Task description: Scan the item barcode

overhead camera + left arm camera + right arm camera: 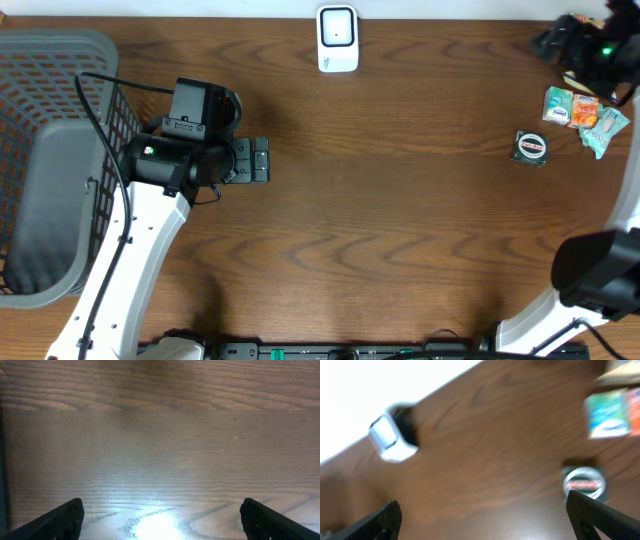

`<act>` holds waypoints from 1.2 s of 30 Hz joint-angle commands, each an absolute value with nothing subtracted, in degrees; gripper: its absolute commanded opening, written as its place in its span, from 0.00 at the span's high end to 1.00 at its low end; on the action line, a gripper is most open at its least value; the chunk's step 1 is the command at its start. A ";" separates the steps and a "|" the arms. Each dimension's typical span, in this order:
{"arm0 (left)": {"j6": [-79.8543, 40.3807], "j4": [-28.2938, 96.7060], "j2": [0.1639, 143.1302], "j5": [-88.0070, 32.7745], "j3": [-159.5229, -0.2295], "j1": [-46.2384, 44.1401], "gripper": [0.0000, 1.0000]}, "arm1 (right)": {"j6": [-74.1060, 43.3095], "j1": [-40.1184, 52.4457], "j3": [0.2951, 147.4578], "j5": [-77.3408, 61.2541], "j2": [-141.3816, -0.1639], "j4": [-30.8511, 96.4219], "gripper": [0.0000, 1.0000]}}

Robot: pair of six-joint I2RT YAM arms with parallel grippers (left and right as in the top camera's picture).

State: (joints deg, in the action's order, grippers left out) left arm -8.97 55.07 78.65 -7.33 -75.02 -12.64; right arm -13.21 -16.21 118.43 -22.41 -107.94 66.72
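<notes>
At the far left a grey mesh basket [60,60] sits on the wooden table [400,220], with a smooth pale grey surface showing inside it; what that surface is I cannot tell. Beside it the left arm [140,240] rises from the near edge and bends across the basket's right rim, its black wrist level above the wood. The left gripper [262,160] points toward the middle of the table, its fingers spread wide with nothing between them; the left wrist view shows only bare wood grain and a bright glare between the two dark fingertips. At the far edge, near the centre, the white barcode scanner [338,38] stands well apart from both arms. Further right a dark square item [531,147] with a round white label lies flat on the table, and just beyond it is a small cluster of colourful snack packets [585,112]. The right arm [600,270] runs up the right side, its black wrist above the far right corner, just past the packets. The right gripper [485,520] is also spread wide and holds nothing; its blurred view takes in the scanner, the square item and the packets.
</notes>
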 commanded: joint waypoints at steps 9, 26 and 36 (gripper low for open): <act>-8.62 55.09 78.28 -7.01 -75.66 -12.58 0.02 | -12.80 -1.28 118.76 -15.14 -100.27 71.79 0.03; -8.62 55.09 78.28 -7.01 -75.66 -12.58 0.02 | -12.78 7.05 118.08 -11.46 -94.70 76.36 0.04; -8.62 55.09 78.28 -7.01 -75.66 -12.58 0.02 | -12.80 7.99 105.01 -10.96 -83.42 71.13 0.03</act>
State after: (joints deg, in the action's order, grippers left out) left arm -8.97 55.09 78.65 -7.31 -75.02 -12.64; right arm -13.13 7.55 109.27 -11.73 -87.64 72.75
